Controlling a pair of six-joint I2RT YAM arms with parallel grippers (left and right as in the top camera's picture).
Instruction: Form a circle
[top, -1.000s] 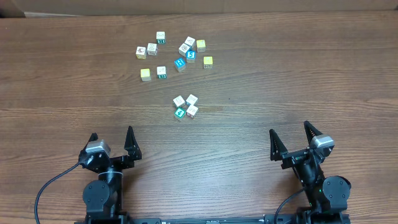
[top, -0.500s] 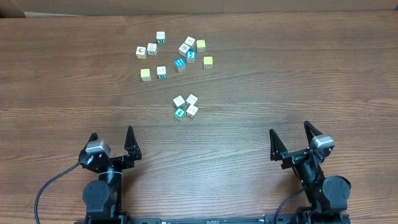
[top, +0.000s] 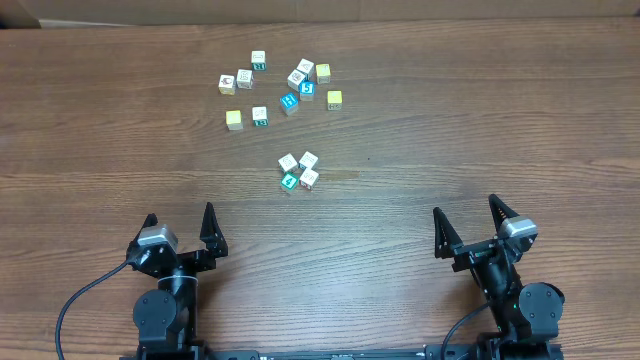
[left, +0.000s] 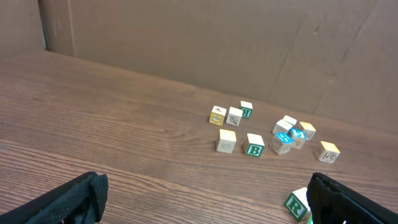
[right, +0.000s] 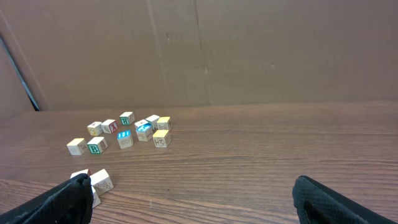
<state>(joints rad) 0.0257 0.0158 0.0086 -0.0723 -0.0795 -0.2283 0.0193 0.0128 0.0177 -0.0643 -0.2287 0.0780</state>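
Observation:
The circle is a tight cluster of four tiny letter cubes at mid-table: three white-faced, such as the one at the back right (top: 308, 159), and one teal-faced (top: 289, 181). My left gripper (top: 179, 216) rests near the front edge, left of and nearer than the cluster, open and empty. My right gripper (top: 466, 208) sits at the front right, also open and empty. In the left wrist view the gripper (left: 202, 208) frames bare wood, with a green R cube (left: 296, 203) beside the right finger. In the right wrist view the gripper (right: 193, 205) is wide, and cluster cubes (right: 101, 182) lie by its left finger.
A looser scatter of letter cubes (top: 290, 102), white, blue and yellow (top: 234, 119), lies beyond the cluster toward the table's back. A cardboard wall (left: 186, 43) closes off the far edge. Bare wood lies between both grippers and the cluster.

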